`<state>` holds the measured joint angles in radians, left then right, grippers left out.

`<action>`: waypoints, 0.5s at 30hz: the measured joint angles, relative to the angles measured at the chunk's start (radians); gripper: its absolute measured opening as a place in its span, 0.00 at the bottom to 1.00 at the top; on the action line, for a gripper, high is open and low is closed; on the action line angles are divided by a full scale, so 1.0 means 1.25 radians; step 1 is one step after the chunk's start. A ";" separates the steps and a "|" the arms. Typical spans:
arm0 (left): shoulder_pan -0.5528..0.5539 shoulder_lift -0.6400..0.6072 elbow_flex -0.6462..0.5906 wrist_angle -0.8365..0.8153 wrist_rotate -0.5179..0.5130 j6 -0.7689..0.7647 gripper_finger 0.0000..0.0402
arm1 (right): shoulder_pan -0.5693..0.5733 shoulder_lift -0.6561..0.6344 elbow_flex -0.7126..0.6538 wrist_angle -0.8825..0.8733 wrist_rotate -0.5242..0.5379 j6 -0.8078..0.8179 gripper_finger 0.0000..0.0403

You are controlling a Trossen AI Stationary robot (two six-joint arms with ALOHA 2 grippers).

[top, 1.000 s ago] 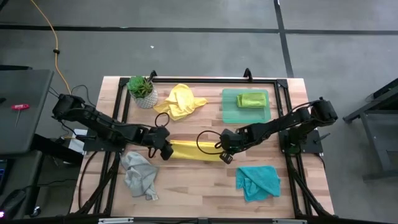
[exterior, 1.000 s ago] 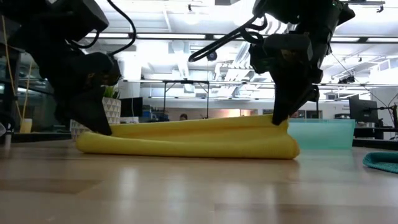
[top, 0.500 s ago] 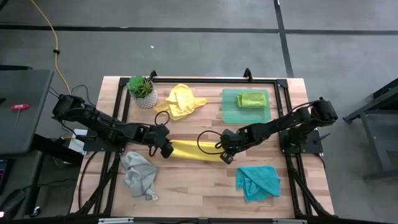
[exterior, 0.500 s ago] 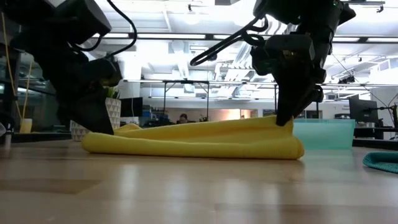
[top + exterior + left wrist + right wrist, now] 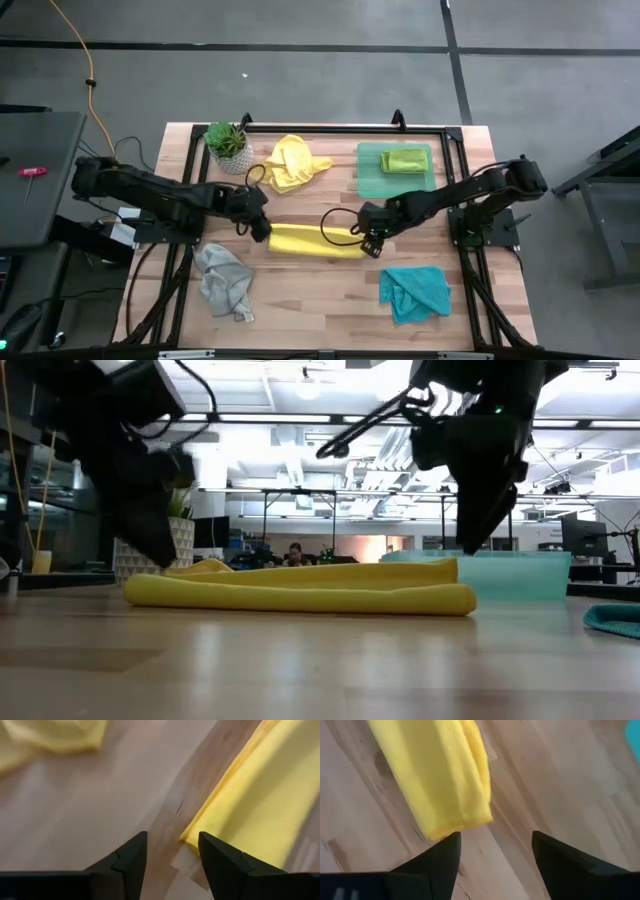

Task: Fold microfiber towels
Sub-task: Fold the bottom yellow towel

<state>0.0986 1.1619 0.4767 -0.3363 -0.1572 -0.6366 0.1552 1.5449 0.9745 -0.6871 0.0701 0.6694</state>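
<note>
Two tools hover released, fingers spread: left tool (image 5: 259,222) and right tool (image 5: 371,240) at opposite ends of the folded yellow towel (image 5: 312,241), flat on the desk (image 5: 300,290).

Five towels: two yellow (image 5: 314,241) (image 5: 291,162), one grey (image 5: 224,281), one teal (image 5: 414,292), one green (image 5: 405,160); one tray (image 5: 368,182); one plant (image 5: 226,143); two grippers (image 5: 259,224) (image 5: 371,241).

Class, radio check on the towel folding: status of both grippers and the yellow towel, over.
Left gripper open, off the folded yellow towel's left end. Right gripper open, off its right end. Towel flat on table. Nothing in the way.
</note>
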 joint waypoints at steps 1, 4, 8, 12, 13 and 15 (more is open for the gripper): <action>0.006 -0.024 0.005 -0.016 -0.001 0.017 0.43 | 0.001 -0.010 0.000 -0.013 0.005 -0.009 0.59; 0.019 -0.104 0.010 -0.045 -0.006 0.056 0.43 | 0.013 -0.045 -0.002 -0.040 0.031 -0.019 0.59; 0.011 -0.192 0.011 -0.023 0.020 0.064 0.43 | 0.039 -0.106 -0.047 -0.027 0.043 0.007 0.59; -0.021 -0.218 -0.012 0.040 0.073 0.054 0.43 | 0.067 -0.176 -0.161 0.085 0.023 0.124 0.59; -0.031 -0.217 -0.018 0.057 0.078 0.054 0.43 | 0.075 -0.193 -0.196 0.129 0.018 0.165 0.59; -0.051 -0.200 -0.031 0.105 0.079 0.054 0.43 | 0.087 -0.223 -0.264 0.257 0.006 0.252 0.60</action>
<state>0.0349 0.9115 0.4384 -0.2052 -0.0589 -0.5692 0.2633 1.2664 0.6444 -0.3661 0.0779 0.9838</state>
